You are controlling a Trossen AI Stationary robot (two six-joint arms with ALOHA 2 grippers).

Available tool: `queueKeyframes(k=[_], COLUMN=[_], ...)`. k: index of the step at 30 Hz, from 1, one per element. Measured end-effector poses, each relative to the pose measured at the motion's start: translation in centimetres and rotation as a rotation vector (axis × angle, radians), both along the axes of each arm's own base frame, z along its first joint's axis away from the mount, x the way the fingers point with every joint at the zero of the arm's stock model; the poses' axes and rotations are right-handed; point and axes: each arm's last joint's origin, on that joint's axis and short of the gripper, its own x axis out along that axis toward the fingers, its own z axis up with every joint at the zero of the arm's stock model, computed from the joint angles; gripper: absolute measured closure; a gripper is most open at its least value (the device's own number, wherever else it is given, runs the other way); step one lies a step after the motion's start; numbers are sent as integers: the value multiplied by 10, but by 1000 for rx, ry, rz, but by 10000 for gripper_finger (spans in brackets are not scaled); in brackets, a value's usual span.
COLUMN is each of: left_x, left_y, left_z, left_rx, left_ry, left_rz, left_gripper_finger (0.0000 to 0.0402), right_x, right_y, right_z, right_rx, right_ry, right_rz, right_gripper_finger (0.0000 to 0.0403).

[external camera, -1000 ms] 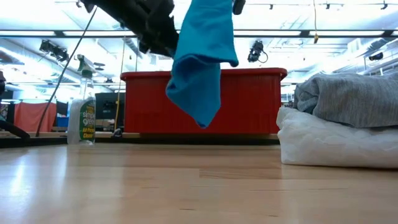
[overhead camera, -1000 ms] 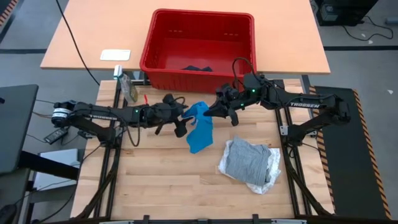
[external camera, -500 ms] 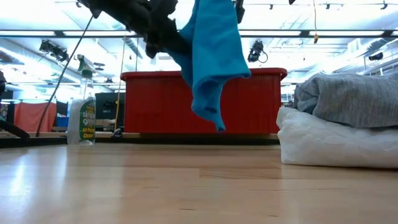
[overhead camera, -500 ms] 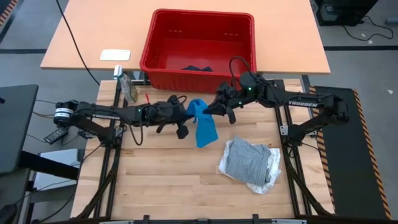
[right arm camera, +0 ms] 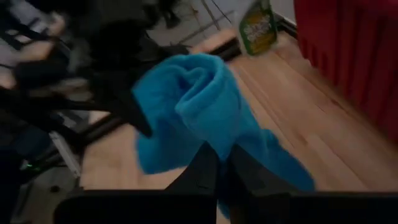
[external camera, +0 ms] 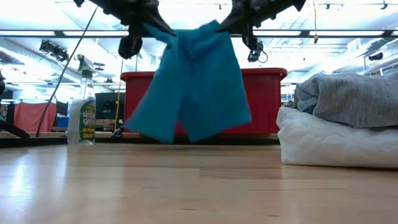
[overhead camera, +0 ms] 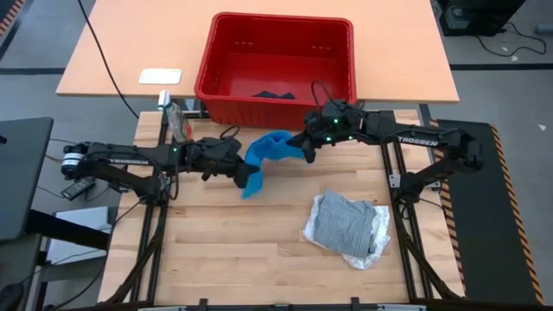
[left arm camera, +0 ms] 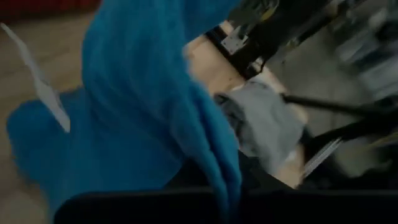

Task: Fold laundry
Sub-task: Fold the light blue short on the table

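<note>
Two benches and what rests on them

The near wooden-slat bench [overhead camera: 225,250] carries a folded grey garment [overhead camera: 346,223] stacked on a white lacy one [overhead camera: 373,235] toward its right side, and a spray bottle [overhead camera: 177,121] standing upright at its far left corner. Behind it, the orange-topped bench [overhead camera: 130,52] bears a red plastic basket [overhead camera: 276,102] at its near edge, with a small white flat object [overhead camera: 161,76] lying to the basket's left.

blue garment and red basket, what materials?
Blue garment: soft matte fabric, probably a knit; it drapes limp between the left gripper and right gripper. Red basket: looks like rigid moulded plastic, slightly glossy, with ribbed, slotted walls.
</note>
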Motion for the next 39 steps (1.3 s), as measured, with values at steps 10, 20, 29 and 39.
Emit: queueKeyframes(k=[10,20,29,39], left_x=[15,32,37,38], left_y=[7,15,26,45], left_z=[-8,-29,-29,-20], left_rx=[-107,-194,-250,-342], left_ry=[-52,-19,-91,-223], left_rz=[210,319,388,489], left_gripper_finger=[387,383,382,382], right_x=[38,69,76,79], right_y=[15,30,34,34], right_z=[-30,-64,-77,-69], right_rx=[-1,-170,-311,-480], right_ry=[-1,45,107,97], right_rz=[156,166,99,-195], right_gripper_finger=[379,328,203,88])
